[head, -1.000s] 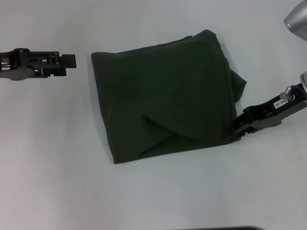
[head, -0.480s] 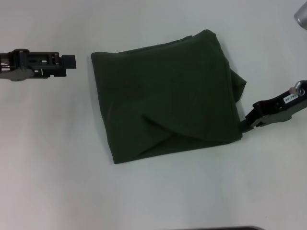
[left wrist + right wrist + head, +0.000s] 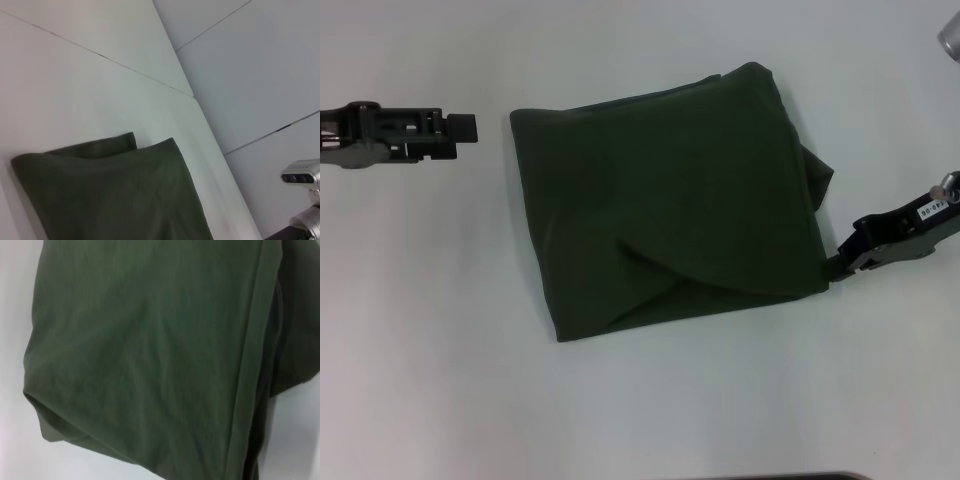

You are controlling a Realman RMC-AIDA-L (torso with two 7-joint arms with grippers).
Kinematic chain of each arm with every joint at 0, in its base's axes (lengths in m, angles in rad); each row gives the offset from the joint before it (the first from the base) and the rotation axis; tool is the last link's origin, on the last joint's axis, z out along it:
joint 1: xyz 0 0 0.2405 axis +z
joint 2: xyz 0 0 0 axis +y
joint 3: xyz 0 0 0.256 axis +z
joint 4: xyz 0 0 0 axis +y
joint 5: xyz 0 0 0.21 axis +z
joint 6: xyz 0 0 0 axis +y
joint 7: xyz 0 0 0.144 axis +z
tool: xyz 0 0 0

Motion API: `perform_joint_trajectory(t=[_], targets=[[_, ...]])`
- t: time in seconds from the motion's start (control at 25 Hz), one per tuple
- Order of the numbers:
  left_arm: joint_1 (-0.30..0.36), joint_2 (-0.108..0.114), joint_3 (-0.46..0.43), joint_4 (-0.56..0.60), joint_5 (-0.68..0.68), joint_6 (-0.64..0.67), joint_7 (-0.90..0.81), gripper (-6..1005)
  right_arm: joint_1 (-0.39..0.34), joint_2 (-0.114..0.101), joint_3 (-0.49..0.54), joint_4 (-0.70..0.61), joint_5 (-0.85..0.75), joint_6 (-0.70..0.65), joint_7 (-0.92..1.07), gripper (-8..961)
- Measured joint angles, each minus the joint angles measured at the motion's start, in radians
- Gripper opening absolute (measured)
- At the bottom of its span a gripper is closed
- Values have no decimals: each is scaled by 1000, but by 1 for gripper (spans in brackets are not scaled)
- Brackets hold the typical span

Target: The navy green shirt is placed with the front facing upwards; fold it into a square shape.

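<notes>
A plain white desk [image 3: 430, 330] carries one thing: the navy green shirt [image 3: 670, 220], folded into a rough square with its plain side up, lying flat near the desk's middle, slightly askew.

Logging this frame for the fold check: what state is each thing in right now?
navy green shirt: folded into a rough square, plain side up, one flap poking out toward the right arm.
left tool: clear of the shirt, holding nothing.
right tool: at the shirt's near right corner.

Black hands [image 3: 466, 127], white label, silver arm links
</notes>
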State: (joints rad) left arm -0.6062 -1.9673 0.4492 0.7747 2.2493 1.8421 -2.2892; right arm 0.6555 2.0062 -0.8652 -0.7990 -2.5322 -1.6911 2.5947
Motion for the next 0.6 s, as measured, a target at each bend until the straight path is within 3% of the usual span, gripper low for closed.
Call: perform_joint_trajectory(t=[0.6], targets=[[-1, 1, 0, 0, -2, 0, 1, 721, -20, -8, 56, -75, -48, 30, 33, 5]])
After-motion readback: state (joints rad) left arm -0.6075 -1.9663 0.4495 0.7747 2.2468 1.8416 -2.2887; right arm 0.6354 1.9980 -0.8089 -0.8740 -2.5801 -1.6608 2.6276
